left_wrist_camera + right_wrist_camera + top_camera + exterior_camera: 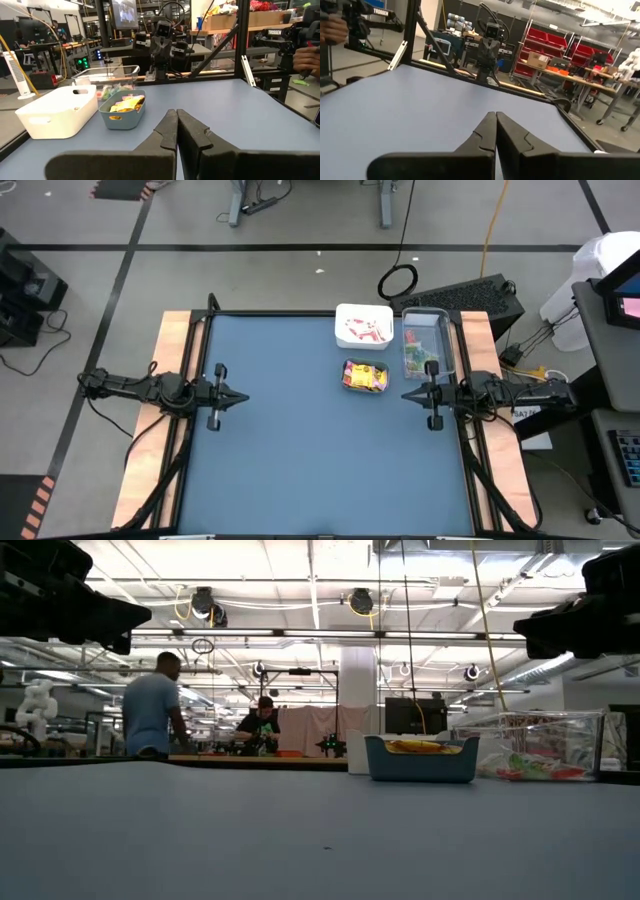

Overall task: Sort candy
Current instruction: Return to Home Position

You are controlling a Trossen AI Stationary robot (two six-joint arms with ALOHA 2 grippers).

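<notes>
The candy lies in three containers at the table's far right. A white tub (363,326) holds pink-white pieces. A teal tub (366,376) holds yellow packets (126,104). A clear bin (426,343) holds red and green pieces (535,768). My left gripper (243,396) is shut, level above the table at its left edge, pointing right, far from the tubs. My right gripper (406,394) is shut, level at the right edge, pointing left, just near of the clear bin and right of the teal tub. Neither holds anything.
The blue table top (300,450) stretches bare between the two grippers and toward the near edge. A black frame rail (300,313) runs along the far edge. People stand at benches in the room behind the table (150,710).
</notes>
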